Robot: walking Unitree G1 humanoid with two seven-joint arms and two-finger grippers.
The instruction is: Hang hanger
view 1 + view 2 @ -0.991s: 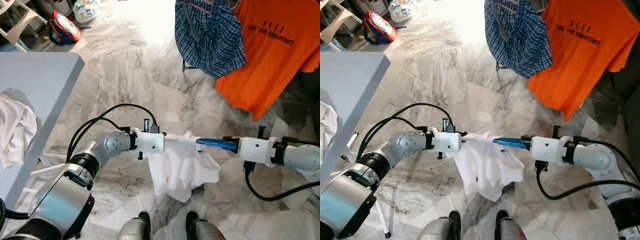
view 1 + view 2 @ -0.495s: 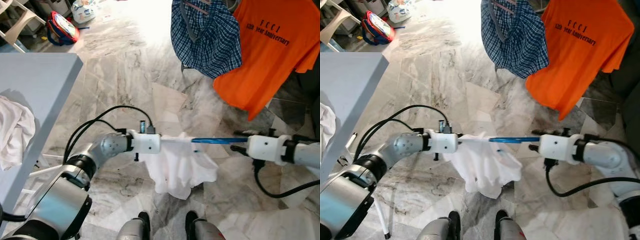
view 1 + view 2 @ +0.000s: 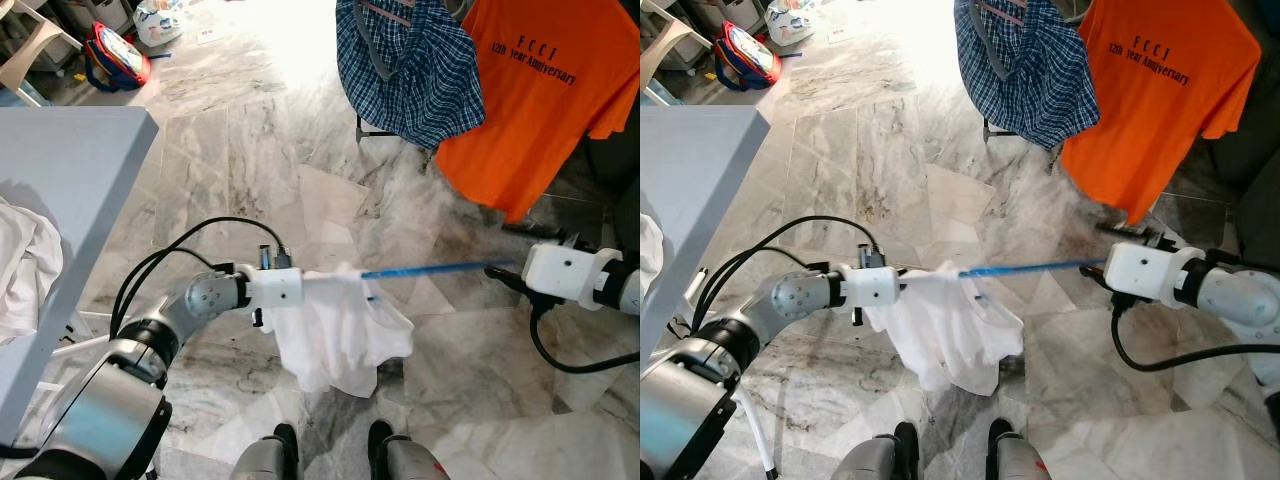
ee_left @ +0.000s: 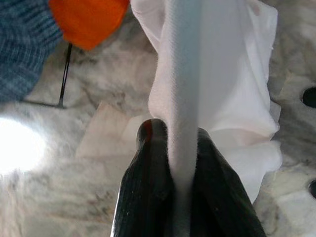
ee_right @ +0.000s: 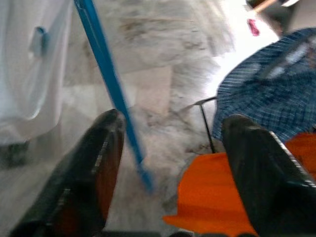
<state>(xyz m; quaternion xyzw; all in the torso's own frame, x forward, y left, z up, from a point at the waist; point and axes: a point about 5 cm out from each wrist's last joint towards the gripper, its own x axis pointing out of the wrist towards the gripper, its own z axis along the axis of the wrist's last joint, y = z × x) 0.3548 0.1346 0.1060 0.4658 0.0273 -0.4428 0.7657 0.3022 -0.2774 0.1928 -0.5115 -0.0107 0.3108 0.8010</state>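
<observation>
A white garment [image 3: 335,335] hangs from a thin blue hanger [image 3: 430,268] low over the marble floor in front of me. My left gripper [image 4: 173,133] is shut on a fold of the white garment at the hanger's left end; its black fingers [image 4: 148,173] pinch the cloth. My right gripper [image 3: 505,275] is at the hanger's right tip. In the right wrist view its fingers [image 5: 98,163] stand wide apart, open, and the blue hanger [image 5: 106,74] runs between them, close to one finger.
A blue plaid shirt [image 3: 405,60] and an orange T-shirt [image 3: 535,90] hang ahead on the right. A grey table [image 3: 70,170] with a white cloth [image 3: 20,260] stands on the left. A red-and-blue bag [image 3: 115,55] lies far left. My feet [image 3: 330,455] are below.
My right gripper has drawn away to the right, so much more of the blue hanger bar is bared. The left gripper and garment have shifted slightly left. The camera moved a little.
</observation>
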